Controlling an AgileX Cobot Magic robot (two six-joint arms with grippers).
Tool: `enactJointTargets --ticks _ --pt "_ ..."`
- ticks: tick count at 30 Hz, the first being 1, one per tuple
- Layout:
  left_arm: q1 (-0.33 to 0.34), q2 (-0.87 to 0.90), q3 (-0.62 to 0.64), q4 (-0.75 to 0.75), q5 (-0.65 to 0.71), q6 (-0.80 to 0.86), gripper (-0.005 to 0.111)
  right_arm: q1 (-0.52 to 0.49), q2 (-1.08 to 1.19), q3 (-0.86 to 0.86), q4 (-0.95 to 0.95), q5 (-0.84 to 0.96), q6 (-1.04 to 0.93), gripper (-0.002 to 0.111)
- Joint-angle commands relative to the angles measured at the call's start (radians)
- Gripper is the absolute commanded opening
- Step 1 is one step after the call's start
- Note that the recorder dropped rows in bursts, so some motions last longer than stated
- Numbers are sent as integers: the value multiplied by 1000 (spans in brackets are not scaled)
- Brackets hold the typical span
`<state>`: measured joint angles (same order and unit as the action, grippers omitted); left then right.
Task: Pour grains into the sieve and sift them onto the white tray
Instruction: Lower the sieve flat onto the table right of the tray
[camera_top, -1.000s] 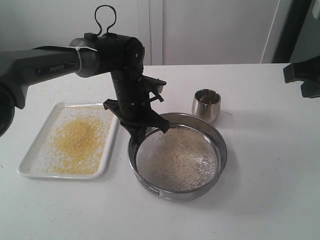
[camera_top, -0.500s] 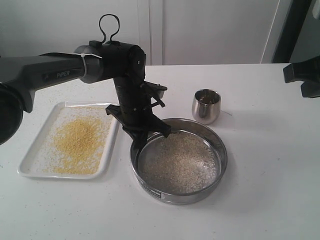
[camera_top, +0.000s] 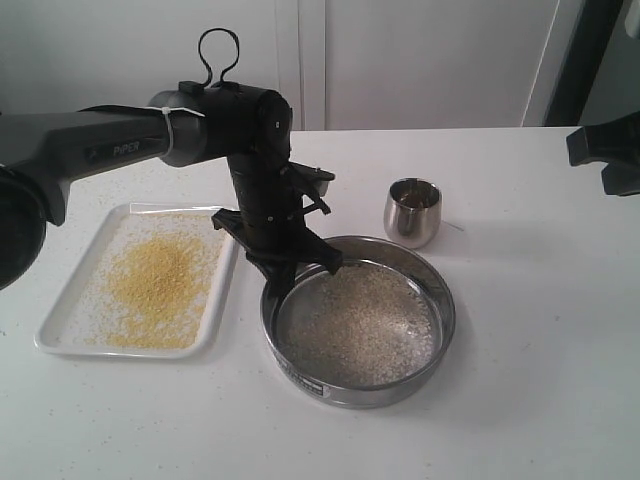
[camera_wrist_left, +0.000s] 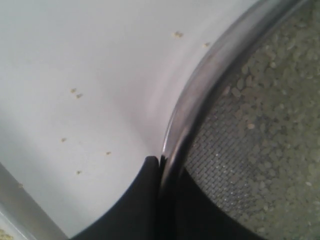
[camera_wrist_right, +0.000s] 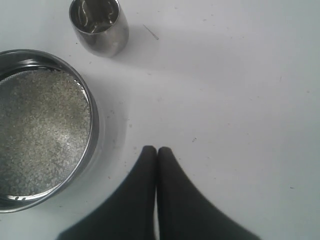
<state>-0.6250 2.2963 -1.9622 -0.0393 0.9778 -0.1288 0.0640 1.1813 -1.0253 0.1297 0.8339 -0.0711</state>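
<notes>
The round steel sieve sits on the white table right of the white tray, holding whitish-beige grains on its mesh. Fine yellow grains lie heaped on the tray. My left gripper is shut on the sieve's left rim, one finger outside the wall and one over the mesh. My right gripper hovers shut and empty above bare table, right of the sieve; in the exterior view only part of its arm shows at the right edge.
A small rounded steel cup stands upright just behind the sieve's far right side, also in the right wrist view as the cup. Stray granules speckle the table around the tray.
One second ago the sieve hung tilted in my left gripper; it has since come down flat, shifted slightly right. Over the last half second nothing has moved.
</notes>
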Motion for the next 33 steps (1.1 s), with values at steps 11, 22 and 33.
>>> enactJointTargets --ticks 11,22,33 --pt "-6 -2 -5 -57 -21 -5 0 -5 -5 4 -2 -10 -1 0" --pt "-6 -2 -5 -56 -18 -5 0 -5 -5 4 -2 -10 -1 0" --pt "-6 -2 -5 -48 -31 -5 6 -5 -5 4 -2 -10 -1 0"
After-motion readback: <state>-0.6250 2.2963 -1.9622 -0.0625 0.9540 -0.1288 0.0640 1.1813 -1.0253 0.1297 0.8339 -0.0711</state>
